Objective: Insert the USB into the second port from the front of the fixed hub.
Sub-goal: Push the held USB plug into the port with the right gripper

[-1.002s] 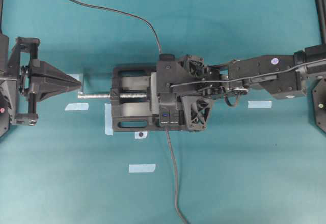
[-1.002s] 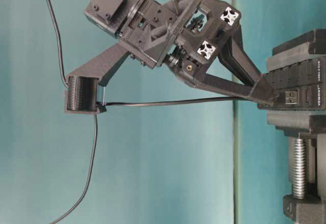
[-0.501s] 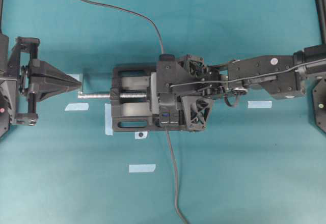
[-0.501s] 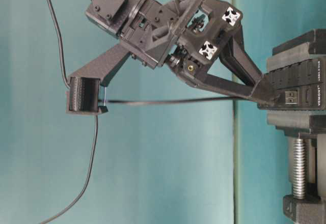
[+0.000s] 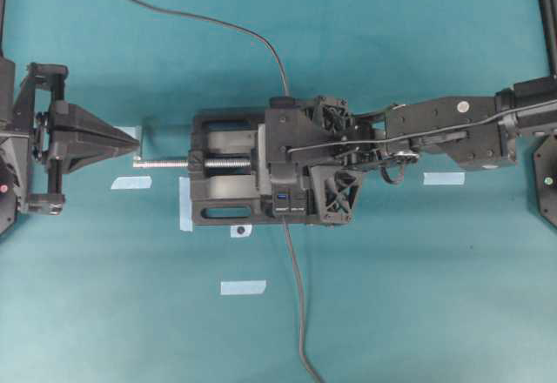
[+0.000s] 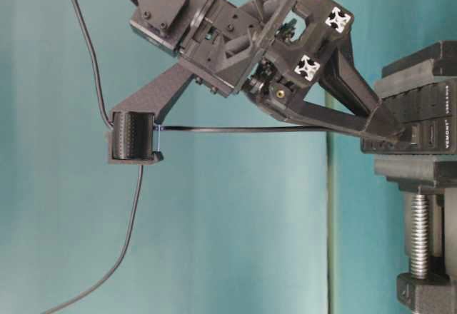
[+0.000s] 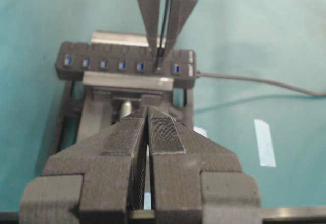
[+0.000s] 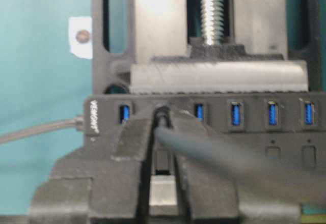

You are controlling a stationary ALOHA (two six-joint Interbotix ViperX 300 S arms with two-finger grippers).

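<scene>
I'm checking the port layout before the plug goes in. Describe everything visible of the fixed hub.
The fixed hub is a long, narrow black strip of matte plastic, clamped level in the black vise. One long face carries a row of blue-tongued slots with small square buttons alongside. White lettering marks one end, where a grey cable leaves it. The right gripper, shut on the USB, presses it at the second slot from that end; how deep the plug sits cannot be told.
</scene>
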